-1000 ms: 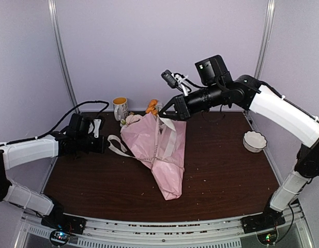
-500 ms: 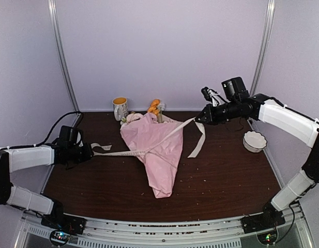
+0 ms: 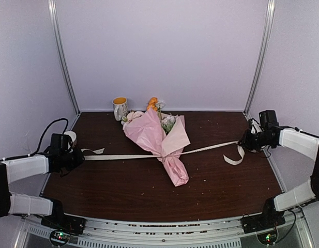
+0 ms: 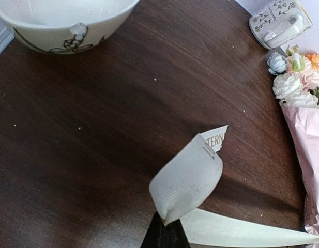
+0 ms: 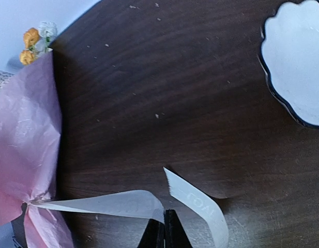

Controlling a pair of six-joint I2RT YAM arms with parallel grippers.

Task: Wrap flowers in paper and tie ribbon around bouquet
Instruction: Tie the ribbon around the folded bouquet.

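Bouquet (image 3: pixel 158 138) lies at the centre of the top view, ribbon (image 3: pixel 123 156) pulled taut across its waist — any knot is hidden in the folds of the pink paper (image 3: pixel 148 132). My left pincer (image 3: pixel 75 156) and right pincer (image 3: pixel 246 140) each pinch fully closed on a ribbon end — fingers mostly cut off at the wrist views' bottom edges.

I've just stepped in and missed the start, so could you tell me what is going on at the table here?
The two arms are tying up a bouquet. It lies in the middle of the table, the flowers wrapped in pink paper. The ribbon goes around its narrow waist and runs taut to both sides. The left gripper is shut on one end and the right gripper on the other. Whether a knot is finished I cannot tell.
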